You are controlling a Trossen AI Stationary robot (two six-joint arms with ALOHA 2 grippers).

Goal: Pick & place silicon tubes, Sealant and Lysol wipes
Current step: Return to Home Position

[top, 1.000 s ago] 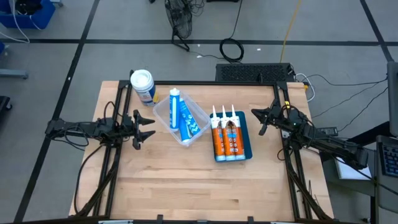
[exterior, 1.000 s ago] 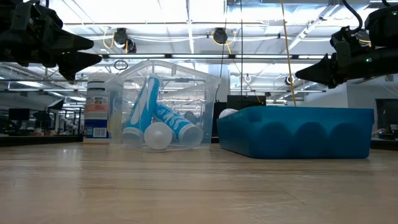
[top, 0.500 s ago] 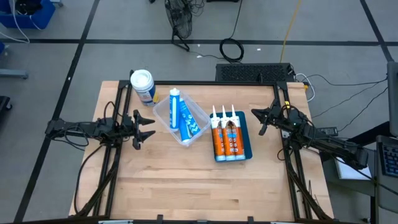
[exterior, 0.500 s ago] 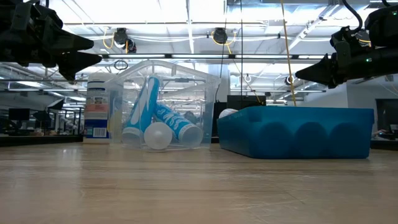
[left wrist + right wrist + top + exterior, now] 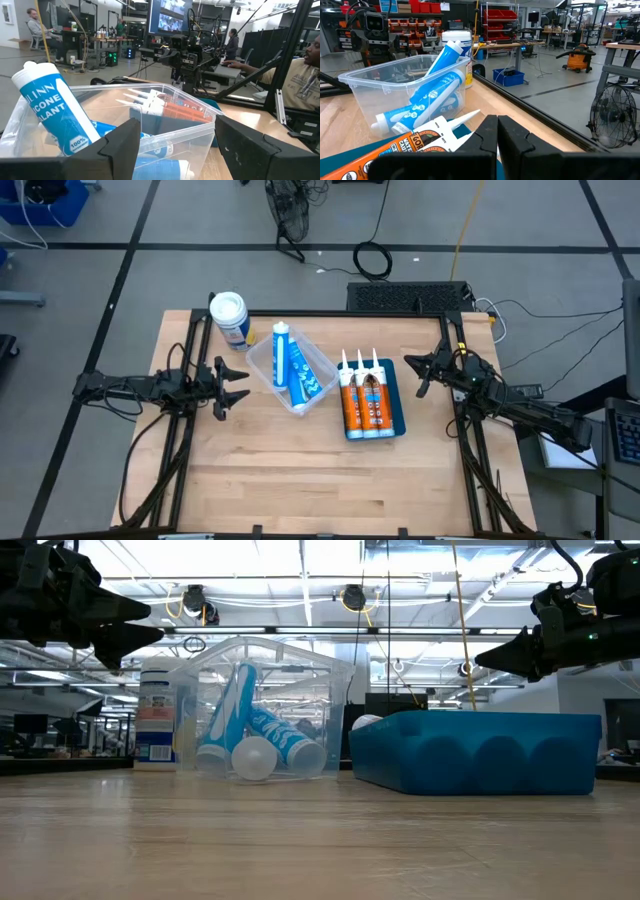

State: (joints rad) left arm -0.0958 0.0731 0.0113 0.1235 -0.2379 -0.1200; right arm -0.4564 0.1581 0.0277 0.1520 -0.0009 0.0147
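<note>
Three blue-and-white silicone cartridges (image 5: pixel 295 368) lie in a clear plastic bin (image 5: pixel 262 366); one leans on its far rim. Three orange sealant tubes (image 5: pixel 364 402) lie side by side in a blue tray (image 5: pixel 394 410). The Lysol wipes canister (image 5: pixel 229 316) stands upright on the table at the far left. My left gripper (image 5: pixel 236 386) hovers open, left of the bin, above the table. My right gripper (image 5: pixel 419 374) hovers shut, right of the tray; both are empty.
The wooden table (image 5: pixel 300 470) has bare room along its near half. In the low view the bin (image 5: pixel 260 710) and the blue tray (image 5: pixel 480 750) stand side by side. People sit at desks beyond the table in the left wrist view (image 5: pixel 305 70).
</note>
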